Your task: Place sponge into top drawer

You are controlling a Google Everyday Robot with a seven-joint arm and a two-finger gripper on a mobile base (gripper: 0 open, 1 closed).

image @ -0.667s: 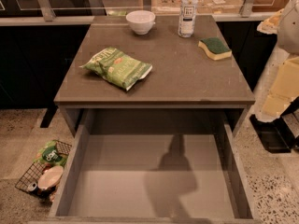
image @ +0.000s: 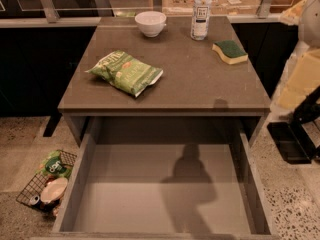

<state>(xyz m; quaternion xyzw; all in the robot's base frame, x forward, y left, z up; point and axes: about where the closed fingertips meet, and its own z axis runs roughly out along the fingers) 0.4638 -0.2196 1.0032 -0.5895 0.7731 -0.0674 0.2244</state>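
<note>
Sponge (image: 230,51): lying flat on the table's far right part, green scouring side facing up and yellow foam showing along its near edge; sitting just in front of and to the right of the bottle, apart from it; nothing is touching it.

Top drawer (image: 82,179): standing pulled out toward the viewer below the table's front edge; its flat grey bottom is carrying only a dark shadow (image: 187,184) near the middle.

Gripper (image: 290,143): appearing as a pale cream shape at the right edge, hanging above the table's height beside its right edge and well apart from the sponge; whether it is open or closed cannot be told, nor whether it is gripping anything.

Table (image: 200,89): a brown top, spreading above the drawer.

Bottle (image: 200,14): standing upright at the far edge, clear with a label.

Bowl (image: 150,23): white, sitting upright to the left of the bottle, apart from it.

Snack bag (image: 126,72): green and crinkly, lying flat and angled on the table's left half, well apart from the sponge.

Wire basket (image: 35,186): sitting on the speckled floor left of the drawer, holding small items too unclear to name.
</note>
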